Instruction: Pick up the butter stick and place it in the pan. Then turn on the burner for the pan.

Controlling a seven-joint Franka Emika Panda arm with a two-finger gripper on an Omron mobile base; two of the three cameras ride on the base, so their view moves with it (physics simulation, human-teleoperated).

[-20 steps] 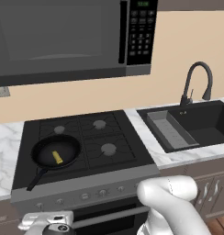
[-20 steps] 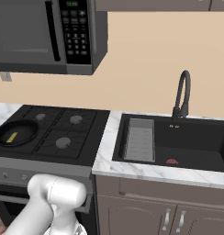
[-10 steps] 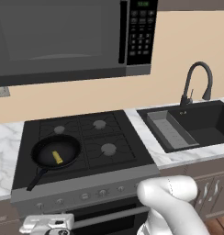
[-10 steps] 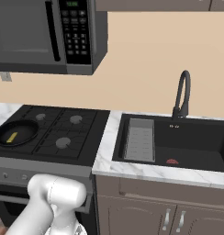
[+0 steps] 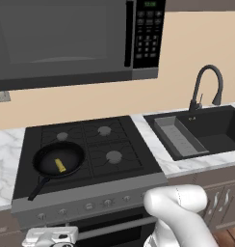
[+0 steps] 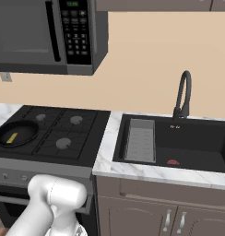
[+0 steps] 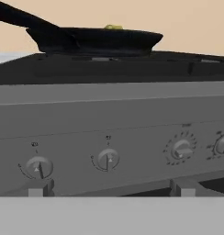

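The butter stick (image 5: 60,166) lies inside the pan (image 5: 58,160), which sits on the near left burner of the black cooktop (image 5: 114,147), its handle reaching toward the near left edge. My tool (image 5: 51,238) hangs low in front of the stove, below the control panel; I cannot tell whether its jaws are open or closed. Straight ahead I see a row of knobs (image 7: 108,159) on the grey panel, with the pan's rim above them. The sink (image 6: 188,146) lies off to the right in the marble bench (image 6: 146,171).
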